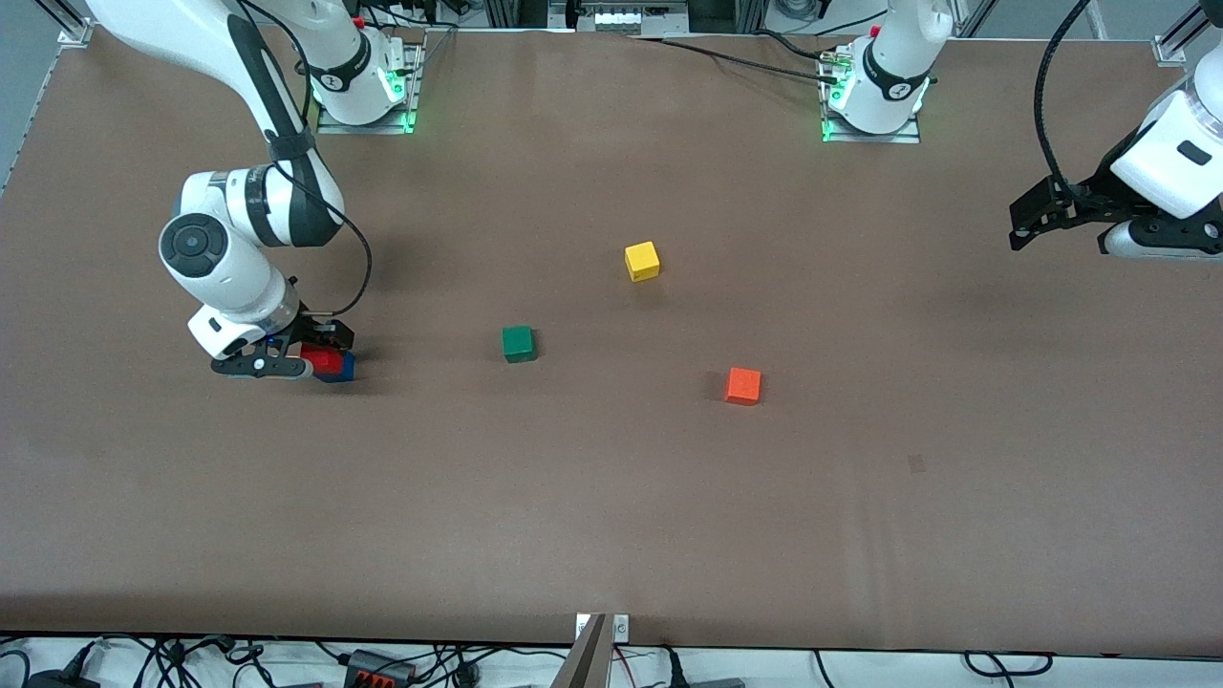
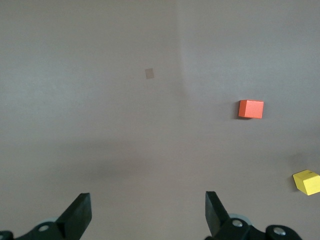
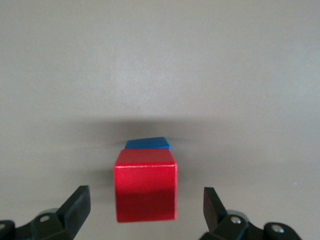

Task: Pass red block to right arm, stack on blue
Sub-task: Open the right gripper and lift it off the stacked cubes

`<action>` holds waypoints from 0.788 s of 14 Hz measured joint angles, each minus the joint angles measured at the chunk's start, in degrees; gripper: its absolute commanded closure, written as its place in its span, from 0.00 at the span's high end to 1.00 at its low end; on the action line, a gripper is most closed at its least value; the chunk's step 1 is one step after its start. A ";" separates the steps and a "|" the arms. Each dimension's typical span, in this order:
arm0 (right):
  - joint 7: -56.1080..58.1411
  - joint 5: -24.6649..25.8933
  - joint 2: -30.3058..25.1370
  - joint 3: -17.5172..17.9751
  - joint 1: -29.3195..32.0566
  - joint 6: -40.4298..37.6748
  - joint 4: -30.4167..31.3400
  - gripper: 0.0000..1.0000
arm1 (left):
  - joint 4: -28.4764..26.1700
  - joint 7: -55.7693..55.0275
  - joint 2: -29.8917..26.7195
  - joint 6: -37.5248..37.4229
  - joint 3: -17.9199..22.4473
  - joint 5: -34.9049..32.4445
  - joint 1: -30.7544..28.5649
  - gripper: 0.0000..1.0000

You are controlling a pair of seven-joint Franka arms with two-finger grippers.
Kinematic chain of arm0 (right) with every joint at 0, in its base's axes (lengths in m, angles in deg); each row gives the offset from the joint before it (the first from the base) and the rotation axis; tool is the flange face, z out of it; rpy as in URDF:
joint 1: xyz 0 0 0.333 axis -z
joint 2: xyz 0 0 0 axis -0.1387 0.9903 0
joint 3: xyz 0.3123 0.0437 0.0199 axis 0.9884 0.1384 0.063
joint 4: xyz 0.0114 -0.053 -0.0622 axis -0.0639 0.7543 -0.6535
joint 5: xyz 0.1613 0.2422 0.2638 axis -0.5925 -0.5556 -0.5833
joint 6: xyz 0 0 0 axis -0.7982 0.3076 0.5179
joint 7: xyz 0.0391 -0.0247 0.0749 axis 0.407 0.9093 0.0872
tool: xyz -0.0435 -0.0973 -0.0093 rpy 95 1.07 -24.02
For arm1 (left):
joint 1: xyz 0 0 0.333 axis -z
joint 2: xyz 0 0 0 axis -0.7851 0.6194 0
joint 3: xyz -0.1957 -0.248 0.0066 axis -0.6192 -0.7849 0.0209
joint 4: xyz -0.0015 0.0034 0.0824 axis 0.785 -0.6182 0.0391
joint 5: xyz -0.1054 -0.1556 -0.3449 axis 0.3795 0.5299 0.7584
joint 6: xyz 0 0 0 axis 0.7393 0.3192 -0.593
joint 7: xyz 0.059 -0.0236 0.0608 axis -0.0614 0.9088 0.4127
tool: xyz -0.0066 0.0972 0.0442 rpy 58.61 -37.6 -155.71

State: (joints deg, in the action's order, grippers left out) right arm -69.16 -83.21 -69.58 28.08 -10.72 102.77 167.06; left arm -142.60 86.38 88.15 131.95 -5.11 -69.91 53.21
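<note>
Two arms work over the brown table (image 1: 611, 516) in the front view. At the lower left of that frame the right gripper (image 1: 298, 361) sits low over the red block (image 1: 323, 359), which rests on the blue block (image 1: 340, 369); only a sliver of blue shows at the red cube's edge, and the pair stands toward the right arm's end of the table. At the far right edge of the frame the left gripper (image 1: 1037, 218) hangs over the table's left-arm end, waiting and holding nothing. Three other cubes lie loose and well apart near the middle: a green block (image 1: 518, 343), a yellow block (image 1: 642, 261) higher in the frame, and an orange block (image 1: 742, 385) lower and nearest the camera. In the left wrist view the left gripper (image 2: 148, 215) shows its two fingertips (image 2: 80, 212) spread wide at the bottom of the frame with bare table between them; the orange block (image 2: 250, 109) sits at mid-right and the yellow block (image 2: 307, 181) at the right edge. In the right wrist view the right gripper (image 3: 145, 212) has its fingertips (image 3: 77, 205) parted, each standing clear of the red block (image 3: 145, 190) between them, so the cube is not gripped. The blue block (image 3: 147, 144) peeks out past the red cube's top edge.
</note>
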 measured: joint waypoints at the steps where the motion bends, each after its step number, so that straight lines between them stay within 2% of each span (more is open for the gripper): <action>1: 0.00 0.00 -0.73 -0.10 0.14 -1.60 -1.16 1.00 | 0.00 0.00 0.00 -0.01 0.00 0.00 0.00 1.00; 5: 0.00 0.00 -2.30 -0.22 1.34 -14.86 -9.59 1.00 | 0.01 0.00 0.00 -0.02 0.00 0.00 0.00 1.00; 11: 0.10 0.00 -2.73 -0.23 1.94 -28.89 -22.04 1.00 | 0.02 0.00 0.00 -0.04 0.00 0.00 0.00 1.00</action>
State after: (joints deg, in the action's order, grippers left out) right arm -69.05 -83.21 -72.31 27.85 -8.78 73.89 145.01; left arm -142.58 86.38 88.15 131.91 -5.11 -69.91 53.21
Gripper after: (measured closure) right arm 0.000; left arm 0.000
